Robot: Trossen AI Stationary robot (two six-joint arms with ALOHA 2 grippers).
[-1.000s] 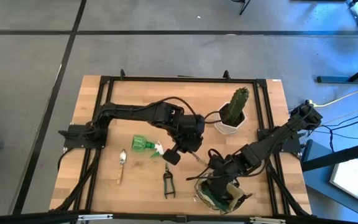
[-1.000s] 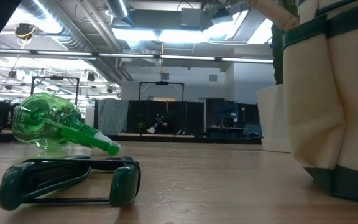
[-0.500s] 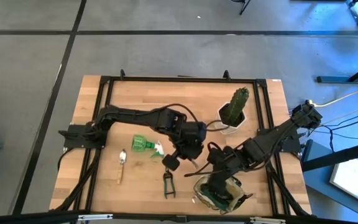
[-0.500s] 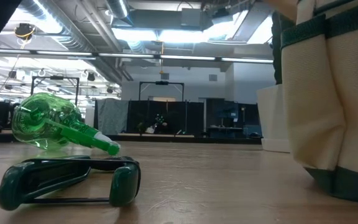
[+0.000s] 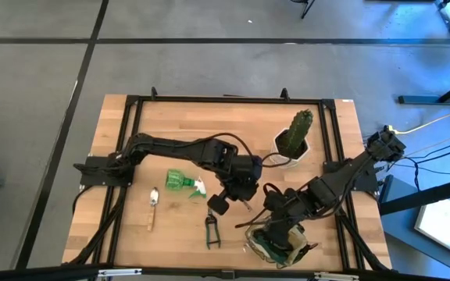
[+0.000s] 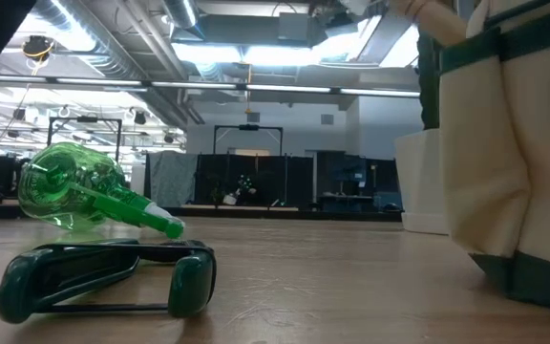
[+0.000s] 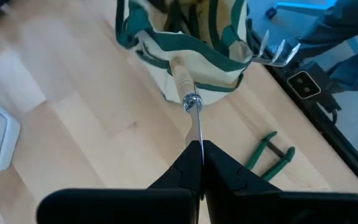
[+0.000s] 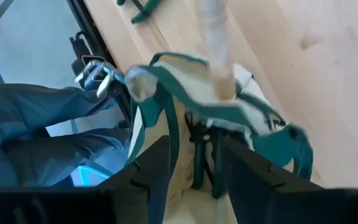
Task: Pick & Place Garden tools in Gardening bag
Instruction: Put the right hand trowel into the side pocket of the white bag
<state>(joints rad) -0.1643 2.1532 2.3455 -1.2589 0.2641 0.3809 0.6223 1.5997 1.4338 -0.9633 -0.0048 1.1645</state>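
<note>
Gardening bag (image 5: 276, 240) at table's near edge, right gripper (image 8: 194, 163) parted over its mouth, left gripper (image 7: 201, 163) clamped on hand tool's metal end with handle tip at the rim: tilt handle-down, lower inside before letting go.

The support is a wooden table (image 5: 178, 125) with a black frame along its edges. Directly on it lie a green spray bottle (image 5: 183, 182), a silver trowel (image 5: 152, 208) to its left, pruning shears (image 5: 211, 230), the gardening bag (image 5: 275, 244) near right, and, apparently resting there, a cactus pot (image 5: 290, 158) far right.
</note>
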